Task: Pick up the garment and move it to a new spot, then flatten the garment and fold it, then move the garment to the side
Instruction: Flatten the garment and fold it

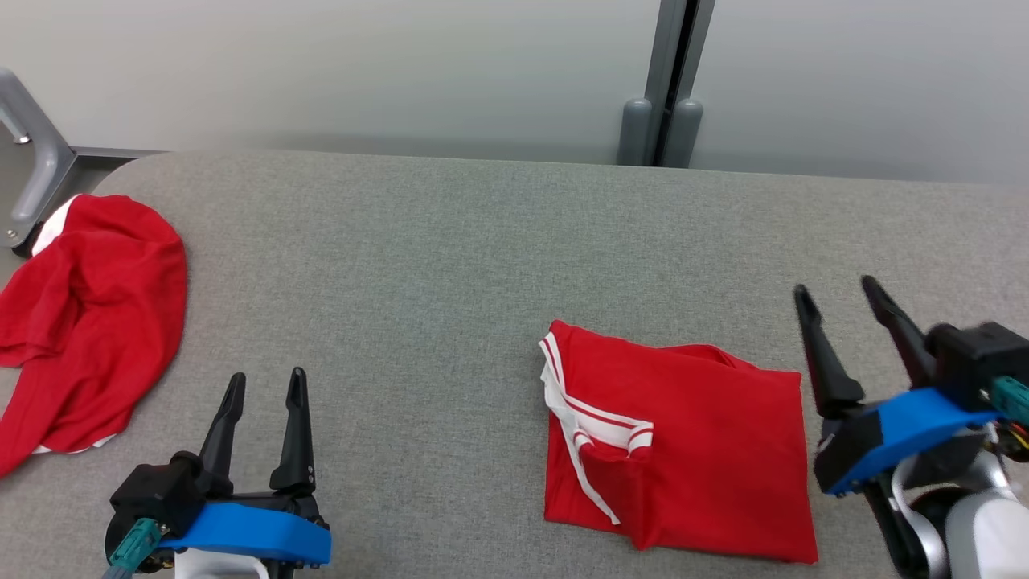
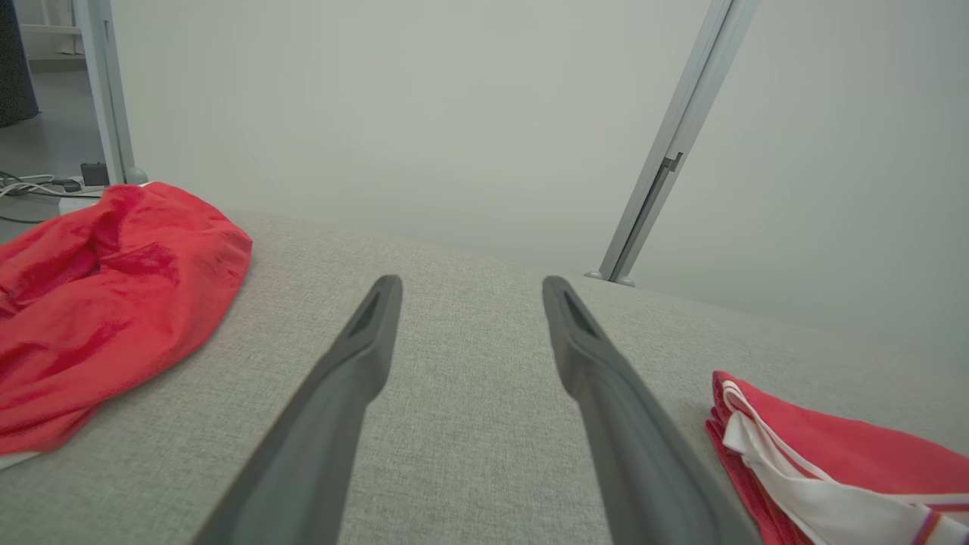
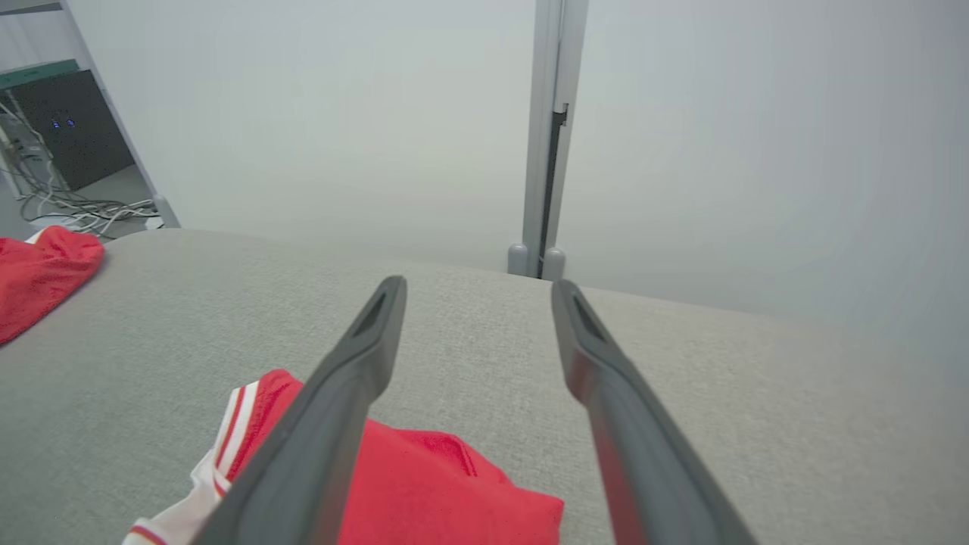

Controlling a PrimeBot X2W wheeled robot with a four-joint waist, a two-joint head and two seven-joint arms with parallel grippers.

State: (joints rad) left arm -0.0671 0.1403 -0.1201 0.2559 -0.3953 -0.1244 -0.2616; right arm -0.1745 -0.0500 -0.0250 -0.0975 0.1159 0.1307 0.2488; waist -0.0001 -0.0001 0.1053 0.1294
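Observation:
A red garment (image 1: 691, 434) with white striped trim lies folded into a rough square on the grey table (image 1: 450, 265), right of centre. The left wrist view has it at the lower right (image 2: 833, 454), and the right wrist view has it under the left finger (image 3: 447, 492). My right gripper (image 1: 836, 283) hovers open just right of the garment, touching nothing, its fingers (image 3: 378, 341) spread and empty. My left gripper (image 1: 268, 376) stands open and empty at the lower left, well apart from the garment, with bare table between its fingers (image 2: 363, 348).
A second red garment (image 1: 88, 314) lies crumpled at the table's left edge, also seen as a heap (image 2: 98, 303) left of my left gripper. A grey post (image 1: 671, 80) stands behind the table's far edge, and a grey metal bracket (image 1: 40, 161) at the far left.

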